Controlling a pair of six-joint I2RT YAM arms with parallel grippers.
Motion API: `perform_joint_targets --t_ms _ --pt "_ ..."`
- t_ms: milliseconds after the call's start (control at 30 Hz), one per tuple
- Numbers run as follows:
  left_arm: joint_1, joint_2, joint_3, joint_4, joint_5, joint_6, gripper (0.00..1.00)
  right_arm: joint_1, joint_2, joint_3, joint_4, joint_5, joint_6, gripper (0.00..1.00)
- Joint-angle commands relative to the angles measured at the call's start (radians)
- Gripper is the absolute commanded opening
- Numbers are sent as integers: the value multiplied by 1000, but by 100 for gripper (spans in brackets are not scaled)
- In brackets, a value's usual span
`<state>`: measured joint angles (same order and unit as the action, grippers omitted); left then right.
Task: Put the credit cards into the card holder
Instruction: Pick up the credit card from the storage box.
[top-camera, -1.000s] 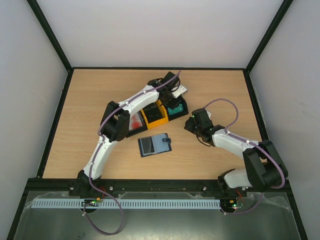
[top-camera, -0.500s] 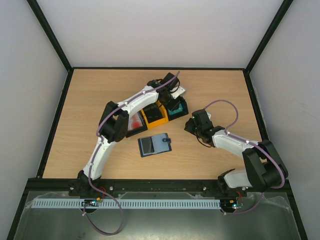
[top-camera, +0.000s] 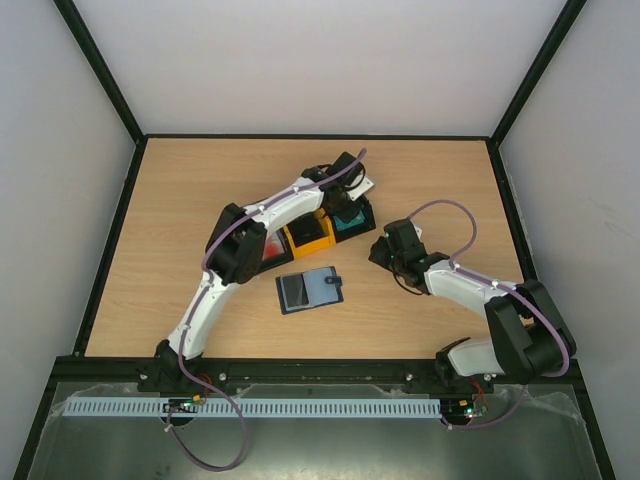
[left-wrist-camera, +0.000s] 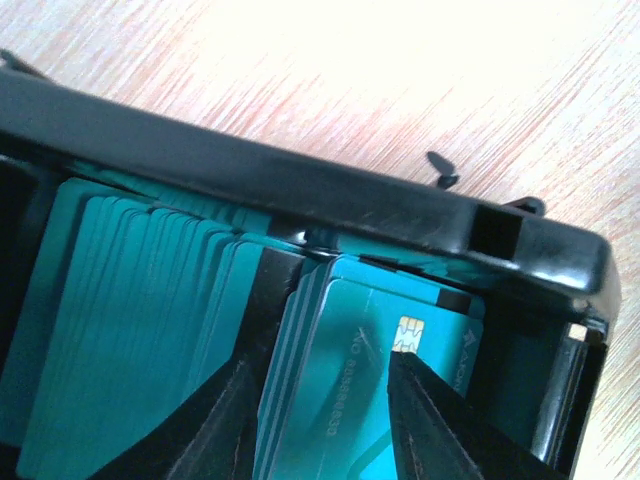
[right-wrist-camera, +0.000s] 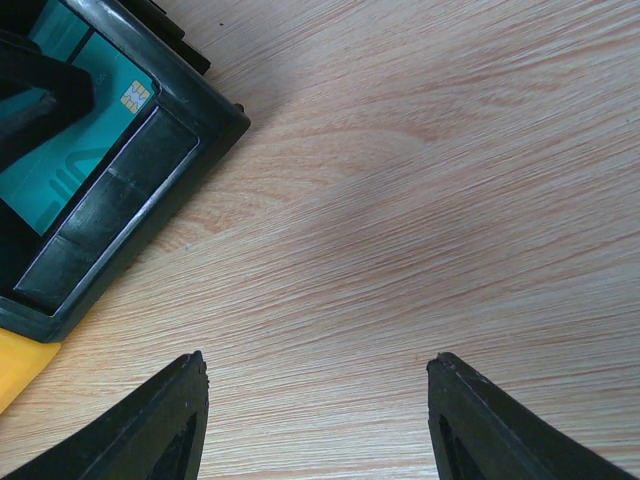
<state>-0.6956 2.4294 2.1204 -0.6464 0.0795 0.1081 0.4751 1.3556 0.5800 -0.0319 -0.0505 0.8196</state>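
Teal credit cards (left-wrist-camera: 130, 330) stand in a stack inside a black bin (left-wrist-camera: 300, 190). My left gripper (left-wrist-camera: 325, 355) is open and down in that bin. Its left finger sits between cards in the stack, and its right finger (left-wrist-camera: 440, 420) rests against the front card's face, just below the gold chip. A few front cards (left-wrist-camera: 340, 380) lie between the jaws. In the top view the left gripper (top-camera: 347, 212) is over the teal bin. The card holder (top-camera: 309, 289) lies open on the table, lighter blue inside. My right gripper (right-wrist-camera: 318, 360) is open over bare wood, nothing between its fingers.
A row of bins stands mid-table: one with red-blotched cards (top-camera: 272, 243), a yellow one (top-camera: 308, 235) and the black teal-card bin (top-camera: 356, 222). The black bin's corner (right-wrist-camera: 120, 200) lies just up and left of my right gripper (top-camera: 383, 250). Dark rails edge the table.
My left gripper has opened and shifted slightly toward the teal bin. The right arm barely moved. The card holder stays where it was.
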Motion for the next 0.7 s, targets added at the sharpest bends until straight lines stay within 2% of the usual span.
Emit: perform_joint_targets --t_ms 0,67,300,467,667 --pt "-11 48 9 -79 8 32 37 -4 -16 -11 7 17 4 59" --pt "-12 48 10 -84 11 37 35 -4 -16 -10 7 17 6 59" --pt "-17 53 24 -103 18 46 37 -4 -13 -11 7 18 4 59" --pt "-21 41 33 -116 28 41 30 -4 -11 -12 8 18 6 59" --pt "-27 7 26 -121 27 31 30 -4 -9 -11 10 17 6 59"
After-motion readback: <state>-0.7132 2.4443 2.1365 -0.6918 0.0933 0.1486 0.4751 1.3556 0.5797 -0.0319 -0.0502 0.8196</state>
